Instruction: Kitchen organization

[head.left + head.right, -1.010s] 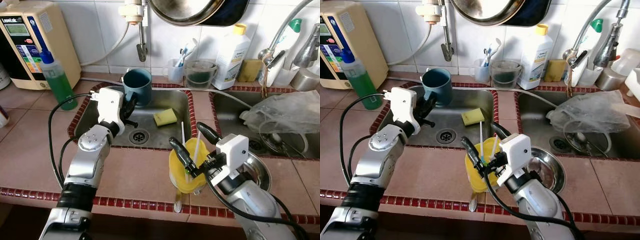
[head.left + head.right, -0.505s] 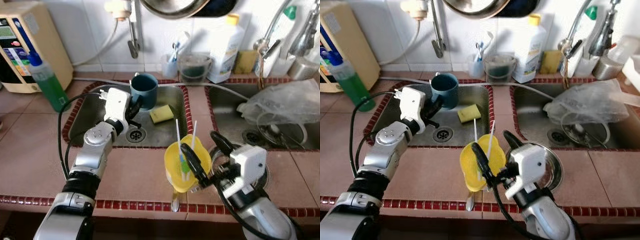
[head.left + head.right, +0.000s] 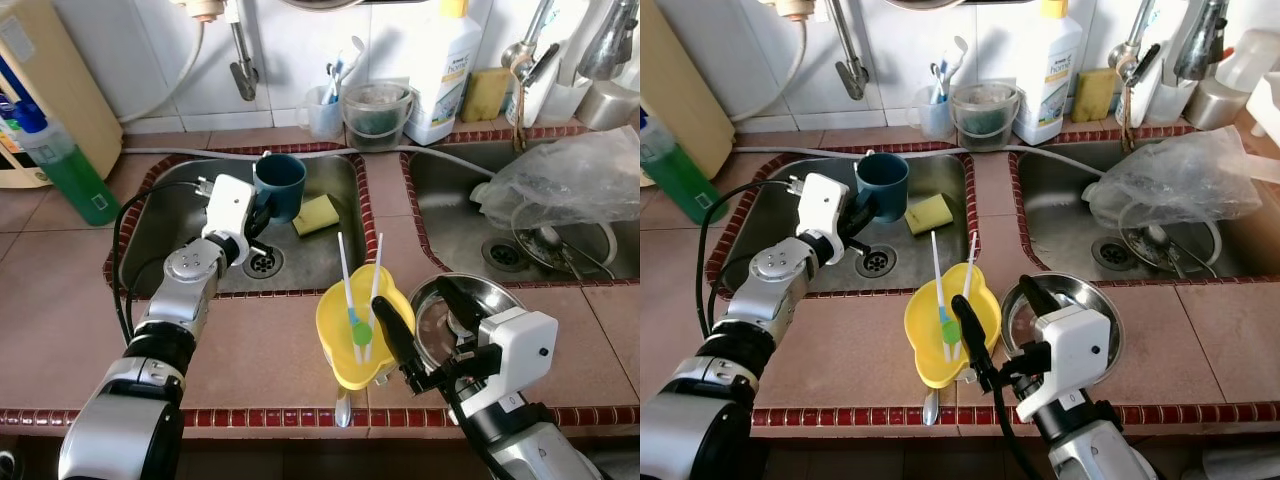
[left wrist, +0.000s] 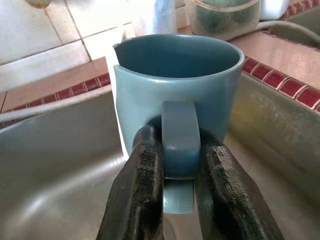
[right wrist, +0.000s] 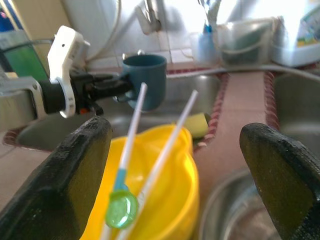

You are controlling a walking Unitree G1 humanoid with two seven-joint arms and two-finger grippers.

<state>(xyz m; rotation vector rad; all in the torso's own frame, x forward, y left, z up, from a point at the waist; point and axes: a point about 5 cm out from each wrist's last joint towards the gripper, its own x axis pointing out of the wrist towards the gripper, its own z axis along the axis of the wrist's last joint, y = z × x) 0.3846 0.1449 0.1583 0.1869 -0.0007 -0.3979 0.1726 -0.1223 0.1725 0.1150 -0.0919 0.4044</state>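
1. Lettering can hardly be read anywhere: the white bottle (image 3: 441, 60) behind the sinks bears a label mostly too small to make out, and the beige appliance (image 3: 40, 90) at the far left has blurred print.
2. Left gripper (image 4: 177, 165) has its two black fingers (image 4: 141, 195) pinched on the handle of the teal mug (image 3: 280, 186), which is upright over the left sink (image 3: 170, 220), near the back rim.
3. Right gripper (image 3: 418, 325) is spread wide at the front counter; one finger is above the yellow bowl (image 3: 345, 345), the other over the steel bowl (image 3: 430, 300) just beside it. It grasps nothing.
4. Two white sticks (image 3: 345, 285) stand tilted in the yellow bowl, with a green disc (image 5: 121, 210) at their lower ends.
5. The left wrist view shows the grip on the handle close up; the head views add the yellow sponge (image 3: 317, 213) near the drain, the green bottle (image 3: 62, 160) and the plastic bag (image 3: 570, 185) in the right sink.
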